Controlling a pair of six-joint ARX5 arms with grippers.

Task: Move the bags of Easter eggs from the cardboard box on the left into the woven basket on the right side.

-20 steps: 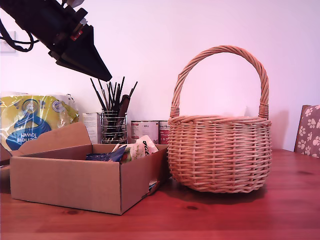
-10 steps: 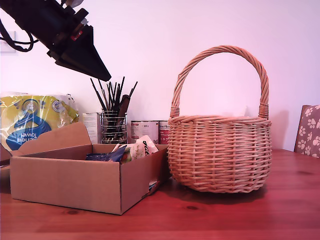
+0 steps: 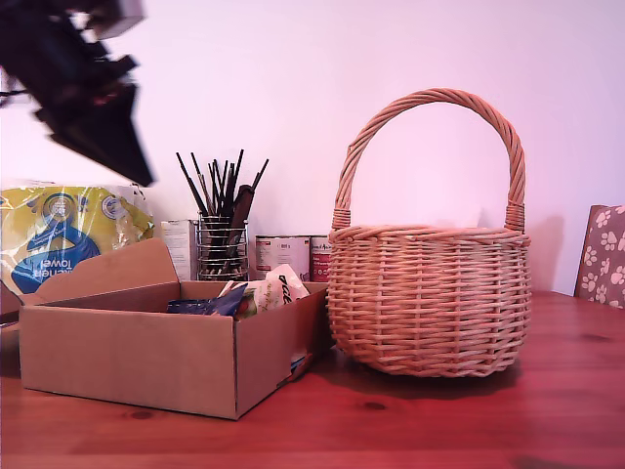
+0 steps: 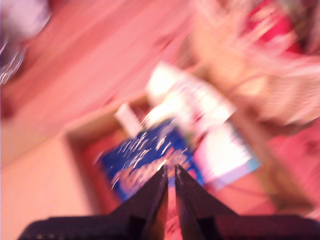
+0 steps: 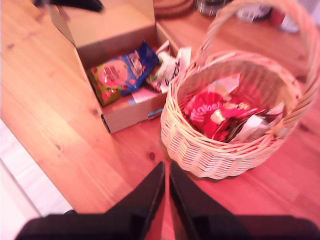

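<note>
Cardboard box (image 3: 176, 357) at lower left of the exterior view, navy bag (image 4: 145, 160) and cream bag (image 3: 278, 286) inside; woven basket (image 3: 430, 298) beside it. First gripper (image 4: 170, 175) overhead, second gripper (image 5: 166, 175), both pinched closed, empty. Best spread wide, then descend squarely.

My first gripper (image 4: 170, 172) hangs over the cardboard box (image 3: 146, 357), and the dark bag (image 4: 145, 157) lies in the box right under its tips. The white bag (image 4: 192, 107) lies beyond that one. My second gripper (image 5: 166, 172) is above the table (image 5: 60, 145), with the woven basket (image 5: 200, 150) just ahead.
</note>
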